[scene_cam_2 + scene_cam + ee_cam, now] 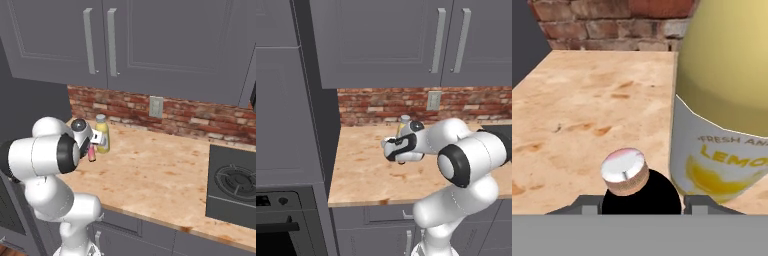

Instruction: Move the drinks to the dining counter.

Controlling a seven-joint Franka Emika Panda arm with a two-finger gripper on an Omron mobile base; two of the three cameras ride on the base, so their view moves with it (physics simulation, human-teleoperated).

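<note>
My gripper (642, 205) reaches in level over the wood counter (165, 170) by the brick backsplash, and its fingers (698, 202) press both sides of a small pink bottle (92, 154). In the hand view that bottle (637, 190) shows a dark part between the jaws and a pale pink round end. A yellow lemon bottle (727, 110) with a pale cap stands just behind and beside it, very close. From the base views the hand (401, 147) covers most of the small bottle, with the yellow bottle (102, 134) upright past it. The dining counter is out of view.
Grey wall cabinets (406, 40) hang low over the counter. A tall grey cabinet with an oven (281, 220) bounds the counter's left end. A dark cooktop (232, 182) sits at the right. An outlet (156, 106) is on the brick wall.
</note>
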